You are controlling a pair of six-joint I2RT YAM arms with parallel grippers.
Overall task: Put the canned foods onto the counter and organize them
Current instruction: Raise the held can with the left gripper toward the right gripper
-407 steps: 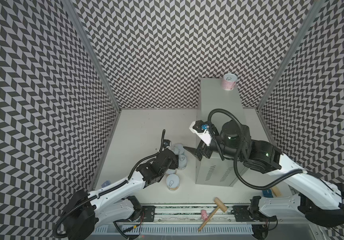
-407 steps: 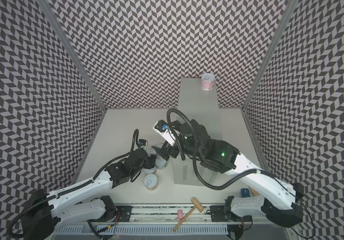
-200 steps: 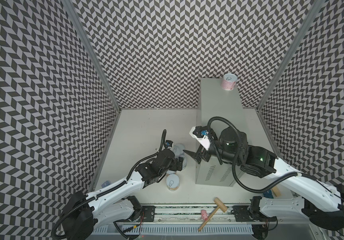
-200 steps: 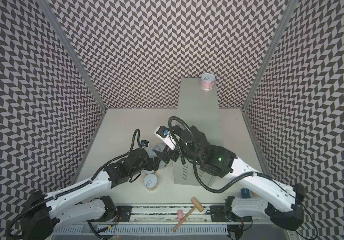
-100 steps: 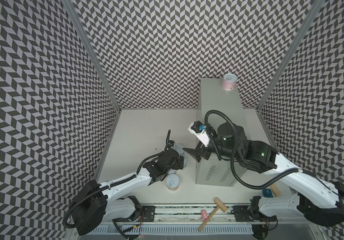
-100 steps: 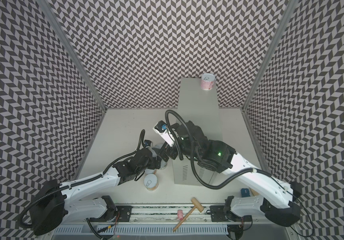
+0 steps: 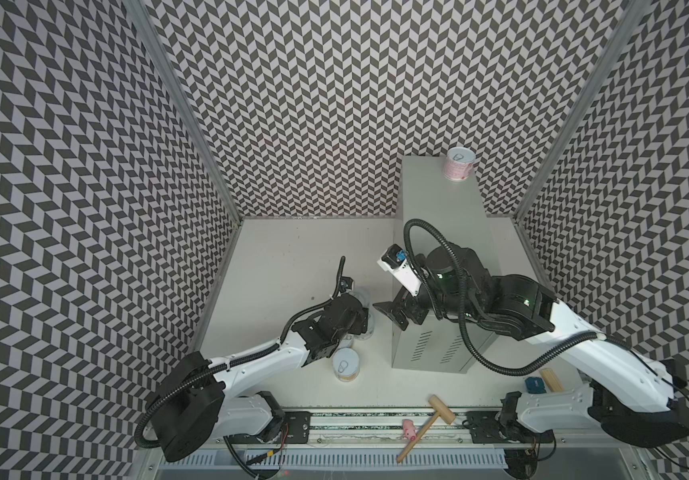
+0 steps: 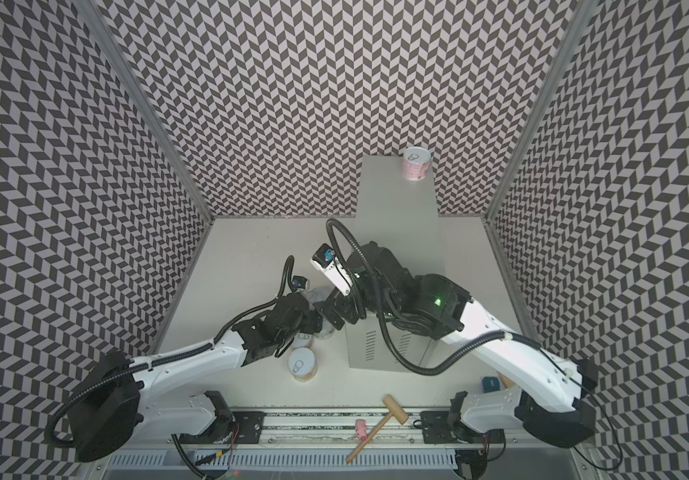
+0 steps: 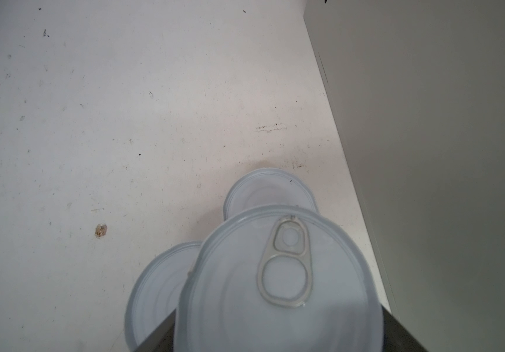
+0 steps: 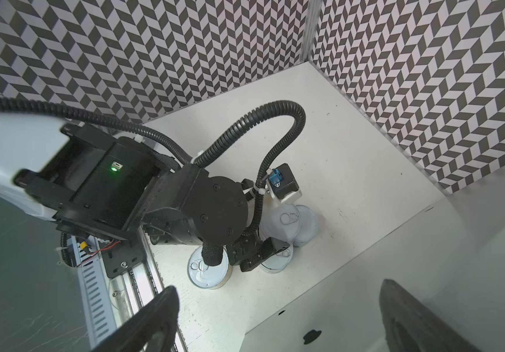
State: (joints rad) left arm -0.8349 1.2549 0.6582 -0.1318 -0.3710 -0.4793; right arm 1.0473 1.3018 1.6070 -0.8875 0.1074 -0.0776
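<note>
Closing on can (image 9: 275,283), left claw (image 9: 278,335), right claw (image 10: 278,323) wide

- Stretched out low on the left, closing on a can (image 9: 275,274) with the left gripper (image 9: 275,335).
- Folded high on the right (wrist angled down), right gripper (image 10: 281,320) spread wide.

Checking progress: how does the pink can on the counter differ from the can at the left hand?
The pink can stands on the counter's far corner; the can at the left hand is down beside the counter, among other cans. The pink can stands free; the can at the left hand sits between the fingers. Both upright, pale pull-tab lids.
</note>
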